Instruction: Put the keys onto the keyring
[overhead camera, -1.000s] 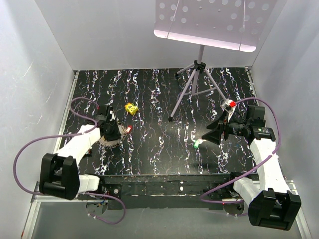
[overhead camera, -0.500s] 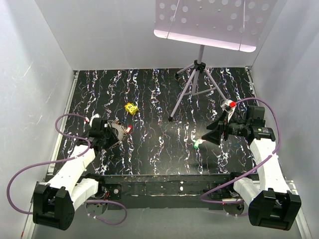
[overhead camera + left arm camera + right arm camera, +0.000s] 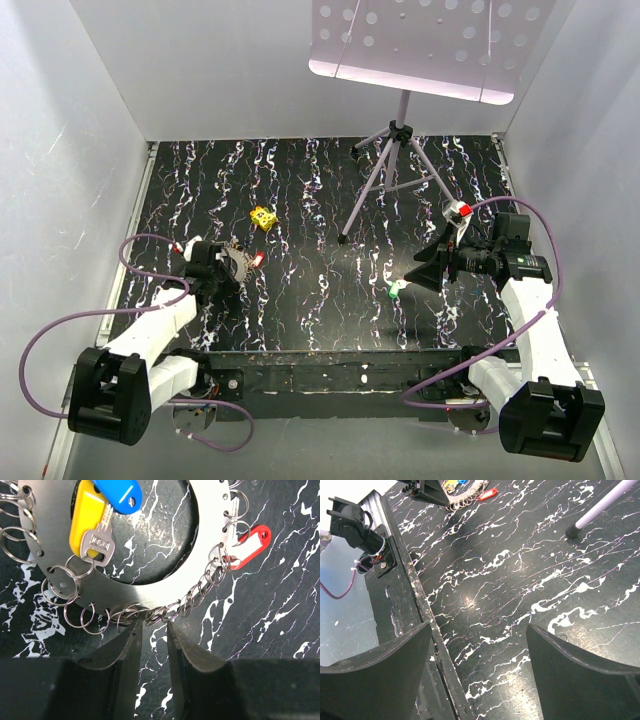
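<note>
top view: the keyring (image 3: 238, 262) lies on the table (image 3: 320, 200), well left of the tripod (image 3: 393, 165) and nearer the arm bases. the left fingers (image 3: 228, 266) sit right at it. a red tag (image 3: 258, 259) pokes out on its tripod side. a loose green key (image 3: 394, 290) lies on the near side of the tripod, just beside the right fingers (image 3: 418, 274). the key is too small here to read its long axis. a yellow block (image 3: 263, 216) sits left of the tripod, farther back than the keyring.

left wrist view: the keyring is a flat steel hoop with small wire loops (image 3: 65, 587) hung round its rim. on it are a key with yellow tag (image 3: 87, 515), a blue tag (image 3: 117, 491) and the red tag. the rim runs crosswise just ahead of the fingertips. the fingers are drawn close with a narrow slot between them, lined up on a loop at the rim. cannot tell whether a loop is pinched.

right wrist view: the right fingers are spread wide, with only bare table between them. the tripod foot shows at upper right, and the keyring lies far across the table from it. the green key is not in this view.

judgement: the left arm tends the keyring and the right arm is nearer the green key. the next move likely turns on the left fingers working at the keyring's loop, while the right fingers stay still near that key, which lies just ahead of them and slightly toward the arm bases.
</note>
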Robot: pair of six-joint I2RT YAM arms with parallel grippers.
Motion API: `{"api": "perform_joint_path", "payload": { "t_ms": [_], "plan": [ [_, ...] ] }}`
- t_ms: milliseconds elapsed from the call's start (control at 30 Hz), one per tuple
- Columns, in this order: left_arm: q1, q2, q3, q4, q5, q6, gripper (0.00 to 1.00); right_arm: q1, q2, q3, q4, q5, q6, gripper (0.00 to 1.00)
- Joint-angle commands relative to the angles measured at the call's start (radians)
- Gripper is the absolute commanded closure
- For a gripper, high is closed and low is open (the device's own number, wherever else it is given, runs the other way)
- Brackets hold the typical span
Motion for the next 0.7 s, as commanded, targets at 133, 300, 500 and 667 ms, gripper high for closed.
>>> {"api": "perform_joint_path", "payload": {
  "t_ms": [133,300,500,667],
  "plan": [
    [-0.009,0.018,-0.010,0.088,0.001,0.012,0.79,0.005,0.004,0.041,0.000,-0.017,-0.011,0.15],
    [-0.012,-0.003,-0.011,0.075,0.002,0.023,0.80,0.006,0.006,0.041,-0.002,-0.015,-0.012,0.15],
    [-0.019,-0.062,-0.013,0.043,-0.013,0.023,0.80,0.008,0.006,0.042,0.000,-0.015,-0.014,0.15],
    [-0.025,-0.080,-0.015,0.037,-0.004,0.024,0.81,0.009,0.009,0.042,-0.002,-0.014,-0.014,0.15]
  ]
}}
